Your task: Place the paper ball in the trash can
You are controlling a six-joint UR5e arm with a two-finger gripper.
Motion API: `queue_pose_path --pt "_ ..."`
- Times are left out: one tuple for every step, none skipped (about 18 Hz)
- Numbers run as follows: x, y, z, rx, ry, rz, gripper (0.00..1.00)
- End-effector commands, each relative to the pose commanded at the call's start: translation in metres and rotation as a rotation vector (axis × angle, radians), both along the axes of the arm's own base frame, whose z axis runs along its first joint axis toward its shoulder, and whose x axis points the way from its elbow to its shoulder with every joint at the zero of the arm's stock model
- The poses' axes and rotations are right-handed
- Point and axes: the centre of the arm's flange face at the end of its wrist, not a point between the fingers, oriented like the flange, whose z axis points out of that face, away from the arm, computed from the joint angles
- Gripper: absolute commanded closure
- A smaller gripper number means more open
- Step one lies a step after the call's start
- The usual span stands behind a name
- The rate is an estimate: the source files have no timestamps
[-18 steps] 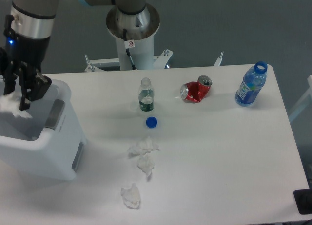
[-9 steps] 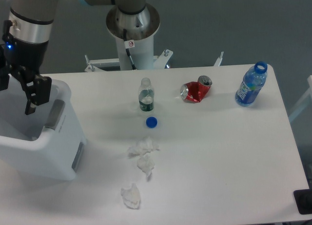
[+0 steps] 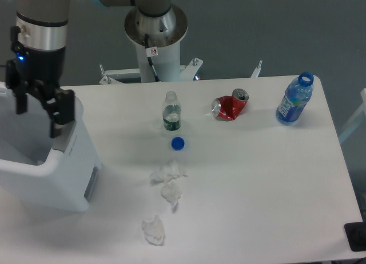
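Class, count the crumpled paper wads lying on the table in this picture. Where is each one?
3. One sits just below the blue cap, one directly beneath it, one nearest the front edge. Others may lie hidden inside the trash can.

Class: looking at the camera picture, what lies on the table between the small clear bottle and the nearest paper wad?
In the fixed camera view, only the blue bottle cap lies between the small clear bottle and the nearest paper wad; the rest of that stretch of table is bare.

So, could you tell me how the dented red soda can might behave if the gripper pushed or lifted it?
The red soda can lies on its side, so a push could roll it, though the dents may make it wobble or stop early. It is crumpled with an open mouth, so it is probably empty, light, and likely to deform further under a firm squeeze.
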Motion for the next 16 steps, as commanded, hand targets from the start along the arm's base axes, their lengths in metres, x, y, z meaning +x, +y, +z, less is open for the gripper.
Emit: queue_pose_path --pt "-0.013 -0.005 -0.001 -0.010 -0.002 0.016 0.00" --pt "-0.029 -0.011 -0.004 -0.021 -0.004 0.036 0.00" --pt "-0.050 -0.021 -0.004 -0.029 0.002 0.052 0.00" --pt "-0.064 -0.028 -0.006 -0.044 0.007 0.051 0.00" --pt "-0.076 -0.033 -0.006 -0.050 0.014 0.056 0.00" --pt "-0.089 -0.041 -0.006 -0.052 0.018 0.072 0.00" --pt "-0.101 -0.048 -0.008 -0.061 0.018 0.085 0.00" --pt "-0.111 -0.052 -0.012 -0.073 0.018 0.095 0.00" --pt "-0.128 -0.056 -0.022 -0.092 0.014 0.109 0.00" --pt "-0.147 -0.062 -0.034 -0.108 0.010 0.114 0.00" --pt "-0.162 -0.071 -0.039 -0.121 0.019 0.105 0.00" --pt "-0.179 -0.079 -0.048 -0.140 0.023 0.092 0.00" --pt "-0.198 -0.086 -0.058 -0.158 0.024 0.078 0.00" --pt "-0.212 -0.096 -0.065 -0.175 0.023 0.068 0.00" --pt "-0.225 -0.105 -0.069 -0.190 0.024 0.058 0.00" --pt "-0.239 -0.112 -0.079 -0.209 0.013 0.048 0.00"
